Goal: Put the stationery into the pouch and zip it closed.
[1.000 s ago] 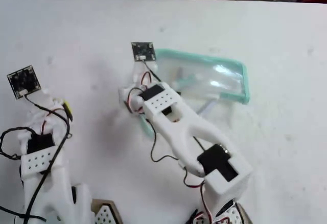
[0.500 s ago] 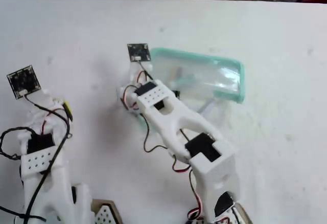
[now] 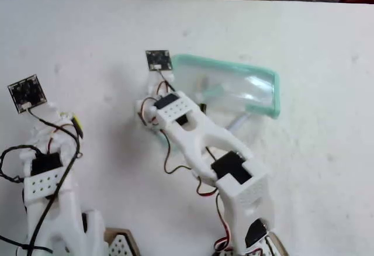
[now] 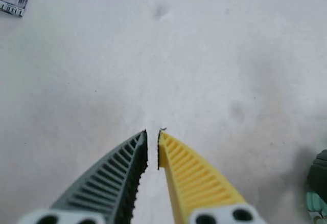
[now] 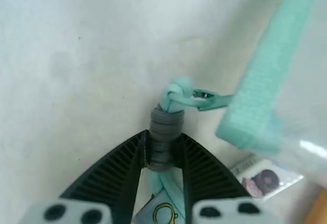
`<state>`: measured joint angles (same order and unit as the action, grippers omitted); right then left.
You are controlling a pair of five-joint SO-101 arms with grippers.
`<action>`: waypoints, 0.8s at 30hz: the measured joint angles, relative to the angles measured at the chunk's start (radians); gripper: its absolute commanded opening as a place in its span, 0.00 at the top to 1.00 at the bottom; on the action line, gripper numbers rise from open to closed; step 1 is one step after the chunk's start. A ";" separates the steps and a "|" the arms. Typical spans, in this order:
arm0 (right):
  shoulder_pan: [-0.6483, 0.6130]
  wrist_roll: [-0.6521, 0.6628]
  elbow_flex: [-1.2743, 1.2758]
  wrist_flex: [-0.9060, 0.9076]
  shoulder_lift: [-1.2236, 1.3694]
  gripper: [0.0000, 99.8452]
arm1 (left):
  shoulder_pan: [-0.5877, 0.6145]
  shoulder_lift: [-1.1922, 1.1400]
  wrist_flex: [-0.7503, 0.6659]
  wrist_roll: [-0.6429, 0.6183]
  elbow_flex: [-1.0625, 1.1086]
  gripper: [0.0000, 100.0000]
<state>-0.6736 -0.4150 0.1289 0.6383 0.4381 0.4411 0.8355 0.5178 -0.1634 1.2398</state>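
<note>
the right claw is clamped on the grey bead of the zip's pull. its black fingers pinch the bead from both sides. the teal cord runs through the bead to a knot, then to the small metal tab on the pouch. the bead looks ribbed and firm, likely the best hold; the cord is limp and thin and would probably slip.

the pouch lies flat mid-table, towards the far side, its left end at the claw. it seems light and soft, with a clear slick face, so it may slide when pulled. i cannot tell how far the zip is shut.

the left claw hangs over the bare table at the near left, all but closed and holding nothing.
</note>
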 measured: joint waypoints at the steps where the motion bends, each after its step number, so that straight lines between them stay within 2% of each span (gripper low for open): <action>1: 0.000 0.000 0.000 0.000 0.000 0.98 | 0.000 0.000 0.000 0.000 0.000 0.93; 4: 0.009 0.005 -0.005 0.003 0.000 0.98 | 0.000 0.000 0.000 0.000 0.000 0.93; 6: 0.026 0.055 -0.034 0.040 -0.011 0.98 | 0.000 0.000 0.000 0.000 0.000 0.93; 12: 0.048 0.345 -0.221 0.313 -0.196 0.98 | 0.000 0.000 0.000 0.000 0.000 0.93; 17: 0.054 0.572 -0.348 0.500 -0.371 0.98 | -0.048 0.000 0.000 0.000 0.000 0.93; 24: 0.161 0.628 -0.434 0.539 -0.531 0.98 | -0.077 0.000 0.000 -0.002 0.000 0.93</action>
<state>-0.5125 0.2125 -0.3053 1.1769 -0.0928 0.3644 0.8355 0.5178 -0.1649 1.2398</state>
